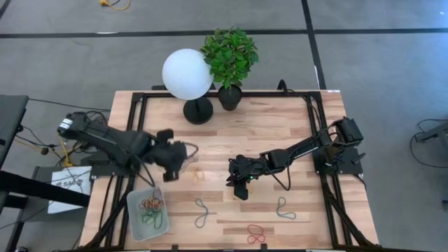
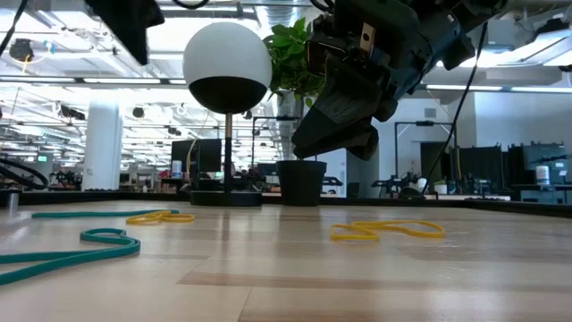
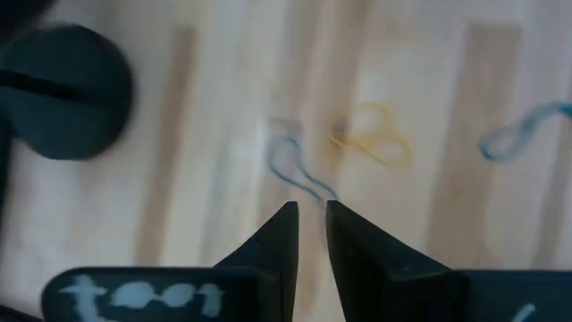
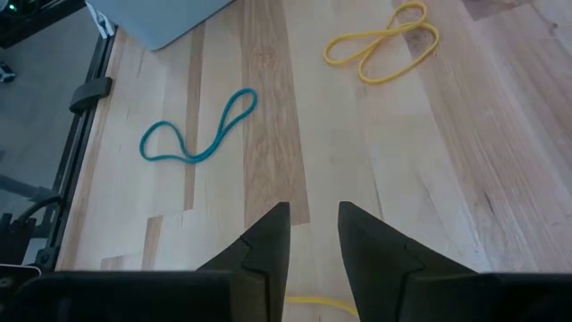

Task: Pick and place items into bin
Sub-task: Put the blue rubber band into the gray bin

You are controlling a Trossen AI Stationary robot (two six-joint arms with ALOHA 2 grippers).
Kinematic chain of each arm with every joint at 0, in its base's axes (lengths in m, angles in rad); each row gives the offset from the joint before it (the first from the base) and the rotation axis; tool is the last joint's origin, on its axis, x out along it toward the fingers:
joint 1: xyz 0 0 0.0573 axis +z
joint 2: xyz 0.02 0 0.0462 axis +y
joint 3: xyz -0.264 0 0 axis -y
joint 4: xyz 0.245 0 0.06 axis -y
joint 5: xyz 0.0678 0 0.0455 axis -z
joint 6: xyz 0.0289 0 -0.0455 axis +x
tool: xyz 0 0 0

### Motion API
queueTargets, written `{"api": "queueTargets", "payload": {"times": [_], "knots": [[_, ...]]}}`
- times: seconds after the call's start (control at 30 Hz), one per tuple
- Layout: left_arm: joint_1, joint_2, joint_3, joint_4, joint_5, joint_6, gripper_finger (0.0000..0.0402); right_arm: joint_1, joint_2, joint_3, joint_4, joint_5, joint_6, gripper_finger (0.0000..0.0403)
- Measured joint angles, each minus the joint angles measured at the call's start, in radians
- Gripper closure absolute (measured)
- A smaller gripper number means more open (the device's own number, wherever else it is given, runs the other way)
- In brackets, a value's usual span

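1. L gripper (image 1: 183,155): I hold it above the table's left-centre, between the lamp (image 1: 187,73) and the bin (image 1: 131,210). In the wrist view my fingers (image 3: 277,241) stand a narrow gap apart, i.e. not fully closed. A thin bluish band (image 3: 295,165) runs up to that gap. The view is smeared, so I cannot tell whether the tips pinch it or only sit just beside it.

2. R gripper (image 1: 241,189): I hold it over the table's centre with the tips pointing left. The fingers (image 4: 268,241) are slightly apart with bare wood between them and nothing gripped. A sliver of yellow shows under the tips; I cannot ID it.

3. Bin: it sits at the near-left corner of the table, well apart from the R gripper and near the L arm. Inside lie several loops, incl. orange bands (image 1: 150,204) and green bands (image 1: 152,217).

4. Loose items on the tabletop:
- teal band (image 1: 202,212), right of the bin, near the front edge.
- green band (image 1: 284,208), right of the R gripper, near the front edge.
- red band (image 1: 255,233), at the front edge, between those two.
- yellow band (image 4: 384,40), ahead of the R gripper and flat on the wood.

5. Ref. objects: the lamp and a potted plant (image 1: 229,56) stand side by side at the far edge.
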Motion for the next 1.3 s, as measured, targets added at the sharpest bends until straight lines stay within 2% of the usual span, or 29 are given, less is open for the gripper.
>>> {"api": "queueTargets", "payload": {"times": [0.1,0.17,0.3,0.4,0.6,0.77,0.9,1.07,1.2,1.3], "knots": [[0.049,-0.035,-0.001,0.061,-0.076,0.070,0.0352,0.000,0.000,0.000,0.000,0.000,0.000,0.0310],[0.068,-0.052,-0.015,0.144,-0.082,0.107,0.0352,0.000,0.000,0.000,0.000,0.000,0.000,0.0310],[0.100,-0.064,-0.069,0.319,0.088,0.225,0.0352,0.000,0.000,0.000,0.000,0.000,0.000,0.0310],[0.137,-0.064,-0.099,0.360,0.222,0.317,0.0352,0.000,0.000,0.000,0.003,0.000,0.000,0.0310],[0.265,-0.090,-0.146,0.324,0.264,0.386,0.0352,0.000,0.000,0.000,0.021,0.000,0.000,0.0310],[0.374,-0.136,-0.234,0.422,0.370,0.437,0.0352,0.000,0.000,0.000,0.031,0.000,0.000,0.0310],[0.415,-0.152,-0.365,0.588,0.428,0.403,0.0352,0.000,0.000,0.000,0.040,0.000,0.000,0.0310],[0.412,-0.149,-0.532,0.711,0.435,0.315,0.0352,0.000,0.000,0.000,0.049,0.002,-0.001,0.0310],[0.391,-0.149,-0.645,0.796,0.447,0.156,0.0352,-0.001,0.000,0.000,0.066,0.045,-0.002,0.0310],[0.376,-0.149,-0.708,0.865,0.437,0.091,0.0352,-0.002,0.000,0.000,0.064,0.053,-0.002,0.0310]]}}
